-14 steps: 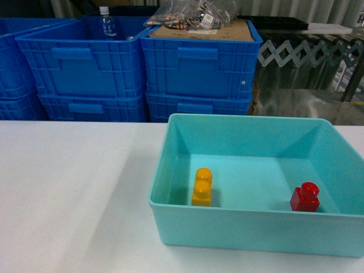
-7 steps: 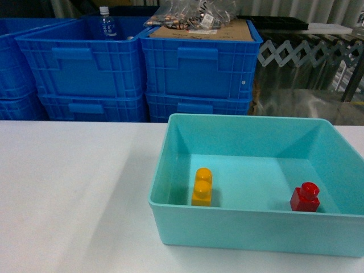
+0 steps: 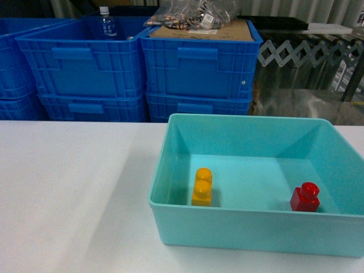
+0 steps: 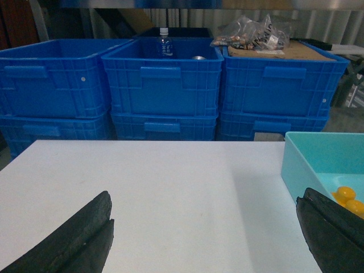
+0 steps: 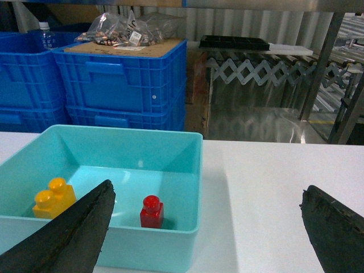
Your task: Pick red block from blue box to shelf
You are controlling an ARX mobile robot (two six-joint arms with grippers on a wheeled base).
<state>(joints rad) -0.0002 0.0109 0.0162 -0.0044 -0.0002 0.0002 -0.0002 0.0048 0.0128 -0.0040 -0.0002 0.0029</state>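
Observation:
The red block [image 3: 305, 197] stands upright on the floor of the blue box [image 3: 239, 118], near its front right corner. In the right wrist view the red block [image 5: 152, 211] sits close to the near wall of the blue box [image 5: 114, 129]. My right gripper [image 5: 207, 190] is open and empty, held level in front of the blue box. My left gripper [image 4: 205, 199] is open and empty over bare table, left of the blue box [image 4: 298, 159]. Steel posts of the shelf [image 5: 322, 60] show at the back right. Neither gripper appears in the head view.
A yellow-orange two-stud brick [image 3: 202, 186] lies in the box's left part. Stacked dark blue crates [image 3: 199, 68] line the back, one holding a bottle [image 3: 105, 23], one topped with cardboard and a plastic bag [image 3: 196, 14]. A folding lattice barrier [image 3: 307, 54] stands behind on the right.

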